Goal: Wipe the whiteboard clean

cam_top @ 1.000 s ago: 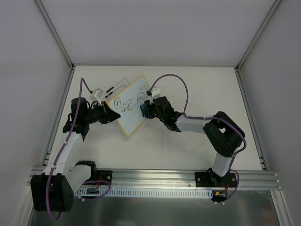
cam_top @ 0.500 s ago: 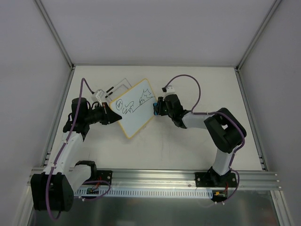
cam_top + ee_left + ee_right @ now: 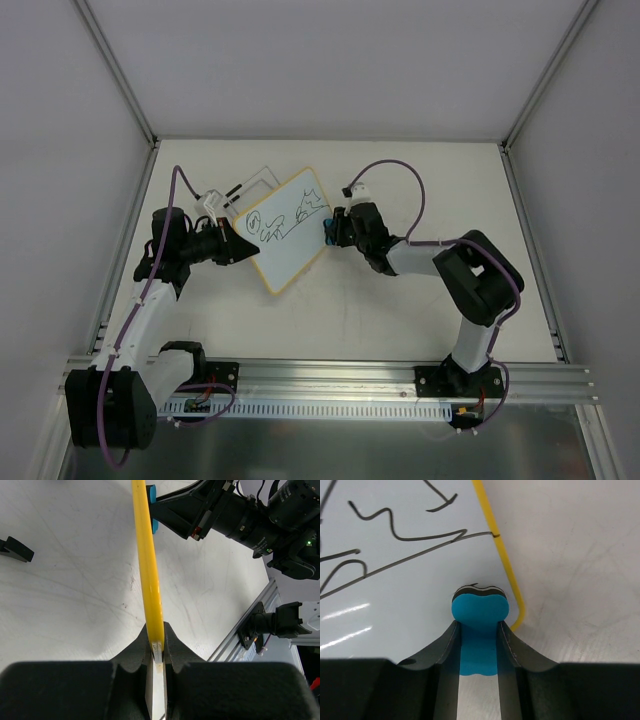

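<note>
The small yellow-rimmed whiteboard (image 3: 285, 228), scribbled black, tilted over the counter's (image 3: 400, 320) far left, its left edge clamped in the left tool (image 3: 240, 247). The right tool (image 3: 331, 228), pinching a blue eraser block (image 3: 480, 609), met its right corner; the scribbles lay leftward.

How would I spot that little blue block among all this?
On the white table, find the scribbled whiteboard. At its right corner, the right tool pinches a small eraser. It is the only blue thing there, with a dark layer facing the board.
</note>
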You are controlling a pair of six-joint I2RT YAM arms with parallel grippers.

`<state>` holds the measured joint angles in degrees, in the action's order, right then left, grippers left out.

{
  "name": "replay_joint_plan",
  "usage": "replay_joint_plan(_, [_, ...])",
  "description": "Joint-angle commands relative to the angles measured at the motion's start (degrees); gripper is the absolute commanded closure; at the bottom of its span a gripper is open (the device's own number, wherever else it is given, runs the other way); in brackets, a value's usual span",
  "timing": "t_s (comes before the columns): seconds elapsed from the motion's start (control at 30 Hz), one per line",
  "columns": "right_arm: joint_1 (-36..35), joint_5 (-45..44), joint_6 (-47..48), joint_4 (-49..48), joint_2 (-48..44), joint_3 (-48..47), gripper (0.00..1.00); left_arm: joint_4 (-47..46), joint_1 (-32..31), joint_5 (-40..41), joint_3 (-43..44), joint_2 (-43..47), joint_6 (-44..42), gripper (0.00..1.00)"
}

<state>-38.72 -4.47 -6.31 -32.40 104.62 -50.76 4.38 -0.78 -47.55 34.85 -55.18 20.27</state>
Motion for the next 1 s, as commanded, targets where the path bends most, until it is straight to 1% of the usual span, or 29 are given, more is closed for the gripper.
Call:
replay_joint_plan(0.0, [-3.7, 3.2, 1.0, -5.5, -2.9, -0.7, 1.00, -1.9, -1.2, -9.8, 1.4, 1.2, 1.6, 1.00])
replay_joint_plan(0.13, [-4.8, 2.5, -0.1, -6.1, -2.2, -2.2, 1.00, -1.8, -1.2, -9.5, 1.4, 1.2, 1.6, 1.00])
replay_joint_plan(0.27, [-4.6, -0.7, -1.0, -6.1, -0.1, -4.0, 1.00, -1.9, -1.2, -9.9, 1.4, 0.7, 1.6, 1.00])
replay_joint_plan(0.47, [-1.8, -3.1, -3.2, -6.0, 1.5, -4.2, 1.00, -1.9, -1.2, -10.0, 1.4, 0.6, 1.5, 1.00])
replay_joint_plan(0.67, [2.7, -4.6, -6.5, -4.4, 2.9, -2.9, 1.00, -1.9, -1.2, -10.1, 1.5, 0.7, 1.5, 1.00])
replay_joint_plan(0.83, [3.9, -4.9, -6.4, 1.0, 3.5, -4.7, 1.00, -1.9, -1.2, -10.3, 1.5, 0.8, 1.4, 1.00])
replay_joint_plan(0.97, [4.0, -3.9, -6.1, 1.0, 3.6, -5.0, 1.00, -1.8, -1.2, -10.4, 1.5, 0.9, 1.4, 1.00])
